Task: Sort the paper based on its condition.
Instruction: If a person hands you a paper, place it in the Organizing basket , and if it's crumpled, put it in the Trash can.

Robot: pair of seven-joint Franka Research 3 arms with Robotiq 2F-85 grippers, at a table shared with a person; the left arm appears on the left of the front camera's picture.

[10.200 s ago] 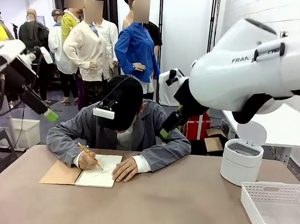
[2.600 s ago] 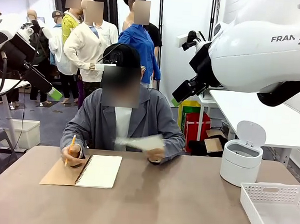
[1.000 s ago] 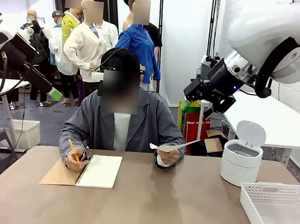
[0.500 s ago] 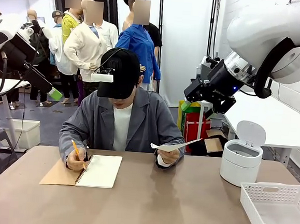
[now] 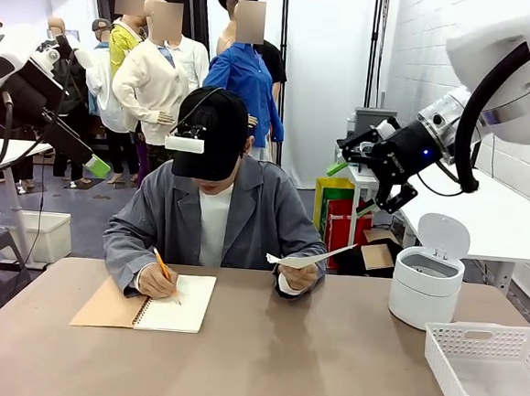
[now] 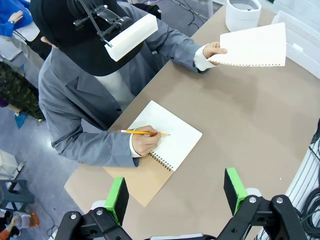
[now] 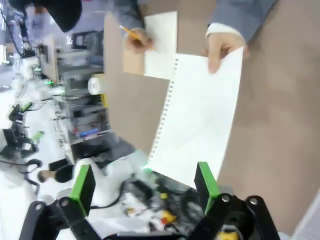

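The person across the table holds out a flat white sheet of paper (image 5: 308, 256) with small holes along one edge, pinched in one hand (image 5: 297, 277). In the right wrist view the paper (image 7: 200, 115) lies just beyond my right gripper (image 7: 145, 182), which is open and empty. From the front, that right gripper (image 5: 352, 187) hangs above and right of the sheet. My left gripper (image 5: 93, 163) stays high at the left, open and empty (image 6: 176, 192). The person's other hand (image 6: 145, 142) writes with a pencil in a tan-covered spiral notebook (image 5: 176, 303).
A white lidded bin (image 5: 426, 284) stands at the table's right. A white slotted basket (image 5: 490, 372) with a small slip inside sits at the near right corner. Bare tabletop (image 5: 307, 366) spreads between the notebook and the basket.
My right gripper has swung rightward and turned over the held-out sheet. The person is writing in the notebook again. The sheet stays where it was.
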